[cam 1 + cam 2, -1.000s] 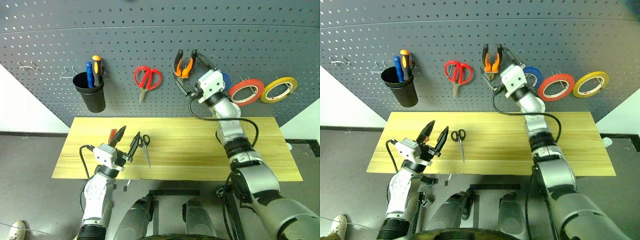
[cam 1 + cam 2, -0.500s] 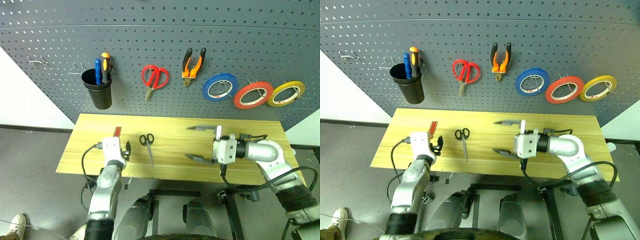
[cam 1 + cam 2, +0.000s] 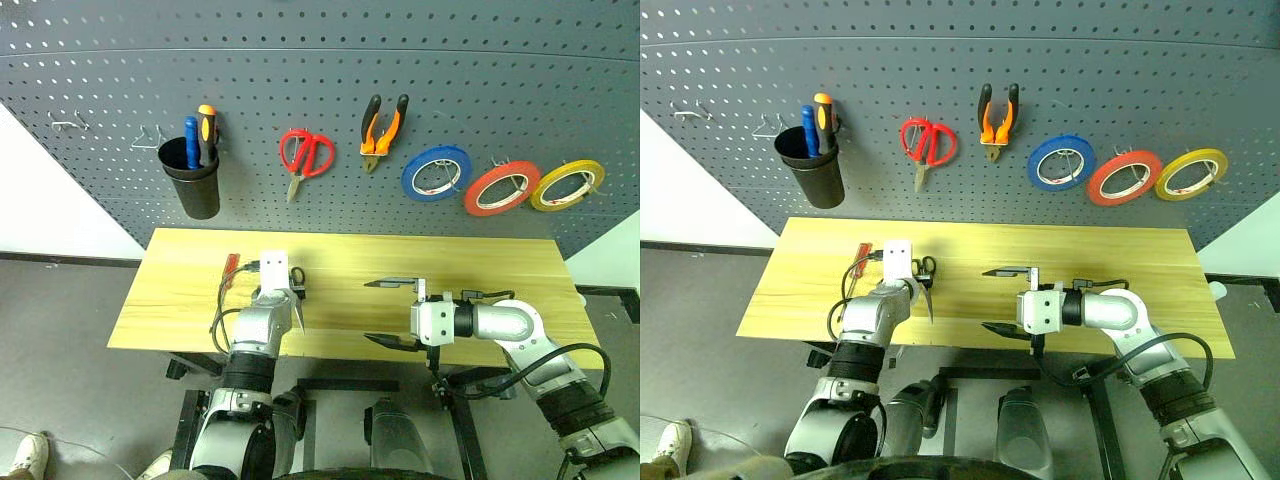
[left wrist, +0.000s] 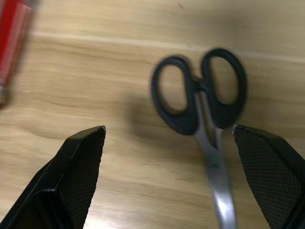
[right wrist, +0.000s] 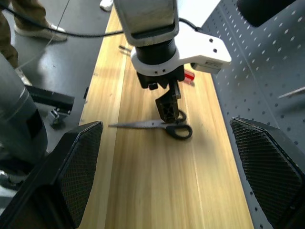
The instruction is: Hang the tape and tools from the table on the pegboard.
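The black-handled scissors lie flat on the table, blades toward the front edge. My left gripper points down at them, open, its fingertips either side of the handles without touching. The red-handled screwdriver lies on the table just to the left. My right gripper hovers open and empty over the table's front middle, pointing left toward the scissors. The orange-and-black pliers and the red tape hang on the pegboard.
On the pegboard hang a black cup holding blue and yellow-handled screwdrivers, red scissors, a blue tape roll and a yellow one. Bare wire hooks sit at the upper left. A person's shoe is on the floor.
My left gripper swung right, tipped down over the black scissors and opened wider. My right arm came down from the pegboard, leaving the pliers hanging, and now sits low over the table front.
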### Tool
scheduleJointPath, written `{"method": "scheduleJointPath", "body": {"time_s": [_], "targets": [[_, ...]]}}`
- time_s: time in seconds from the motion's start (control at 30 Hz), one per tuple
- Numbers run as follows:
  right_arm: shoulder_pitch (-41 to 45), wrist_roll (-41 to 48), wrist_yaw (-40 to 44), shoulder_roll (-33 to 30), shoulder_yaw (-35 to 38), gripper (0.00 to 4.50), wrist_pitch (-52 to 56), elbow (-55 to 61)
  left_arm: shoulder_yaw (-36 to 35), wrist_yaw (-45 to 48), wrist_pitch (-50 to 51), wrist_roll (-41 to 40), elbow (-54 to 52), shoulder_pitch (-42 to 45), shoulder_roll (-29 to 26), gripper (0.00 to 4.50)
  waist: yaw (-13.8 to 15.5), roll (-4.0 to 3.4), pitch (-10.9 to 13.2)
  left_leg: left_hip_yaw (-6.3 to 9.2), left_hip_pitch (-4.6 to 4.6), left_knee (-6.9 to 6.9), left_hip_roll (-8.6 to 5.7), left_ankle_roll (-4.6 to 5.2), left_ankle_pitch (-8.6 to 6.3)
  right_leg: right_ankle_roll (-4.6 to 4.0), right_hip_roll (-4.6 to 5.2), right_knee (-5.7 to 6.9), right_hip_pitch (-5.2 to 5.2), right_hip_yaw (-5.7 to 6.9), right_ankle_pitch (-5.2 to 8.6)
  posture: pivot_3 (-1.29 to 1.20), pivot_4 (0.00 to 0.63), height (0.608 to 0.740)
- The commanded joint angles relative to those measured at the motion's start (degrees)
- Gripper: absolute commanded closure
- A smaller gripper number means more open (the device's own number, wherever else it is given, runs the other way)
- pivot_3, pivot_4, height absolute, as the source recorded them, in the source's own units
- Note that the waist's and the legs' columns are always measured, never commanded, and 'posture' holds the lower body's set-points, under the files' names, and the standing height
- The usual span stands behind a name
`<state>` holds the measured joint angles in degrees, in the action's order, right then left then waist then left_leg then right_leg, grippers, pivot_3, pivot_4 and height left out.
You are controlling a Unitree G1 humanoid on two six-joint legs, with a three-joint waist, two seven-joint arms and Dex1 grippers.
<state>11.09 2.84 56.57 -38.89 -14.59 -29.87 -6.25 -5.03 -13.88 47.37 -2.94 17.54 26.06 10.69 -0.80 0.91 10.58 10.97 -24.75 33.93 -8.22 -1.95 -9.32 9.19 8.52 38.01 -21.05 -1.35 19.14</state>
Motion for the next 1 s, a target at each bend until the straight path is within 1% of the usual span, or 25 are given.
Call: {"method": "scheduleJointPath", "body": {"time_s": [0.03,0.2,0.33,0.5,0.67,0.73,0.77,0.87,1.0], "targets": [[0.7,-0.7,-0.9,0.8,0.4,0.00,-2.1,0.1,-1.6,-0.9,1.6,-1.8,2.4,2.4,2.9,0.04,0.0,0.00,0.0,0.00,0.00,0.05,-0.02,0.00,0.00,0.04,0.01,-0.01,0.00,0.00,-0.02,-0.06,0.132,0.740],[0.9,-1.6,-1.7,1.0,0.6,0.00,-3.1,-0.6,-5.1,-3.1,3.5,-4.6,7.3,5.4,3.9,0.04,-0.2,-0.02,0.0,0.00,0.00,0.10,-0.02,0.04,-0.02,0.07,0.01,-0.02,0.08,-0.01,-0.04,-0.07,0.133,0.740],[1.0,-2.0,-2.0,0.8,0.7,0.00,-3.3,-1.2,-9.8,-7.6,4.1,-7.5,11.2,8.0,4.8,0.04,-0.2,-0.02,-0.1,0.00,0.06,0.21,-0.03,0.03,-0.03,0.10,0.01,-0.01,0.08,-0.01,-0.05,-0.07,0.133,0.740],[0.5,-2.2,-2.2,0.5,0.7,0.00,-3.5,-1.3,-10.8,-9.1,1.5,-9.8,16.0,10.7,4.3,0.04,-0.2,-0.02,-0.1,-0.02,0.35,0.23,-0.03,0.02,-0.05,0.12,0.02,-0.02,0.51,0.00,-0.06,-0.08,0.134,0.740],[0.4,-2.6,-2.6,0.5,0.8,0.00,-3.7,-1.2,-10.7,-9.9,1.2,-11.4,17.7,11.6,4.0,0.04,-0.2,-0.05,-0.1,-0.02,0.35,0.25,-0.04,0.03,-0.04,0.14,0.02,-0.02,0.55,0.00,-0.07,-0.08,0.135,0.740],[0.3,-2.7,-2.9,0.5,0.8,0.00,-3.7,-1.1,-10.5,-10.1,1.1,-11.8,17.9,11.7,3.9,0.41,-0.2,-0.05,-0.1,-0.02,0.35,0.25,-0.04,0.03,-0.04,0.14,0.03,-0.03,0.55,0.00,-0.07,-0.09,0.137,0.740],[0.3,-2.7,-3.0,0.4,0.8,0.00,-3.7,-1.0,-10.4,-10.3,1.2,-11.9,17.9,11.8,3.9,0.51,-0.2,-0.05,-0.1,-0.02,0.35,0.25,-0.05,0.03,-0.04,0.14,0.03,-0.03,0.55,0.00,-0.07,-0.09,0.137,0.740],[0.2,-2.8,-3.3,0.4,0.9,0.00,-3.8,-0.7,-9.9,-10.3,1.2,-12.1,17.7,11.6,3.7,1.47,-0.2,-0.05,-0.1,-0.02,0.35,0.25,-0.05,0.03,-0.04,0.14,0.03,-0.03,0.56,0.00,-0.07,-0.09,0.139,0.740],[0.2,-3.1,-3.7,0.4,0.8,0.00,-3.9,-0.7,-9.3,-10.3,1.3,-12.5,17.6,11.6,3.6,2.88,-0.4,-0.04,-0.1,-0.02,0.35,0.25,-0.05,0.03,-0.04,0.14,0.02,-0.03,0.56,-0.01,-0.07,-0.09,0.139,0.740]]}}
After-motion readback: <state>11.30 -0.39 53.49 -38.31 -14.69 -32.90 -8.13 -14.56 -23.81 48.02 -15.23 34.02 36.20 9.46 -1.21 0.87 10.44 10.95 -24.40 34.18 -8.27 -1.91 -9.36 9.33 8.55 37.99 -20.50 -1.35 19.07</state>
